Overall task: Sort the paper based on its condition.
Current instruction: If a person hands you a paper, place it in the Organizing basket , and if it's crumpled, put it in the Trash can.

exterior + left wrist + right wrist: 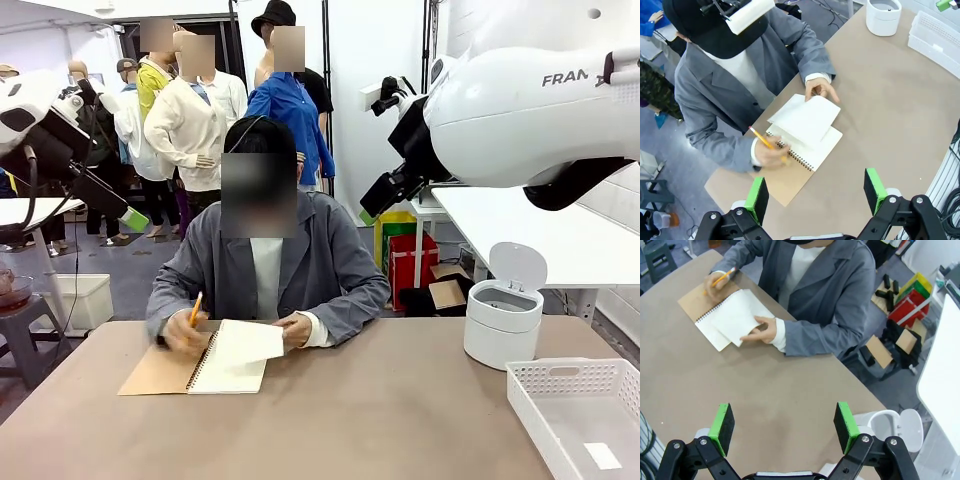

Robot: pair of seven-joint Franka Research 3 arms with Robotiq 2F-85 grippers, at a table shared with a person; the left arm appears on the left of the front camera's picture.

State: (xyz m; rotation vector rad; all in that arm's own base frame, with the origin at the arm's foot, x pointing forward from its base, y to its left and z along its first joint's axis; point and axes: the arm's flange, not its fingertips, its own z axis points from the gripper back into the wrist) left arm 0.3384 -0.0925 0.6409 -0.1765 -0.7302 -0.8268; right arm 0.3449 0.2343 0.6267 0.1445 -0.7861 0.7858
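one notebook (160, 372), one lifted paper (248, 343), one pencil (195, 308), one bin (503, 325), one tray (530, 415)

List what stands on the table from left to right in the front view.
Open spiral notebook with tan cover → white bin with its lid flipped up → white perforated basket.
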